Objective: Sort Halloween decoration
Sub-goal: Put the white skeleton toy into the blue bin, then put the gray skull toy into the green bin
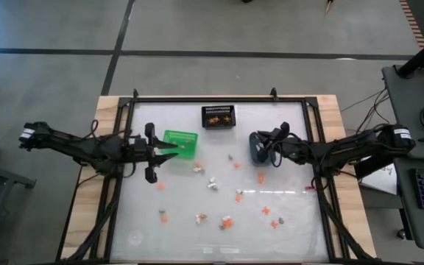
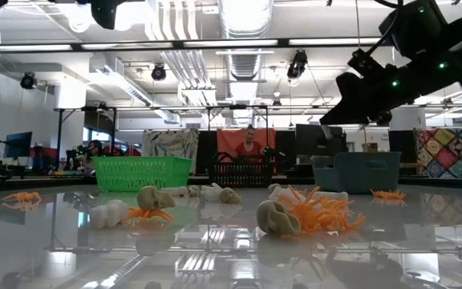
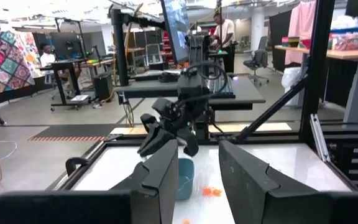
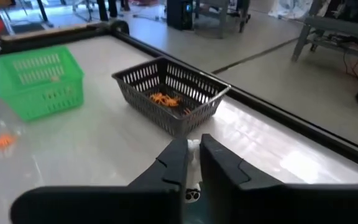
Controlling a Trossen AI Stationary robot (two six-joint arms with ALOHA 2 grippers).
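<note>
From above, the trinkets (image 1: 227, 221) were too small to identify. The right gripper (image 1: 258, 149) hid the blue-grey bin (image 2: 356, 171) beneath it. Whatever pale thing its fingers pinched was mostly covered.

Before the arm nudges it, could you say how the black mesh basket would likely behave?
The black mesh basket looks light: thin open lattice, only a few orange trinkets inside. On the glossy table it would probably slide rather than tip, being low and wide.
</note>
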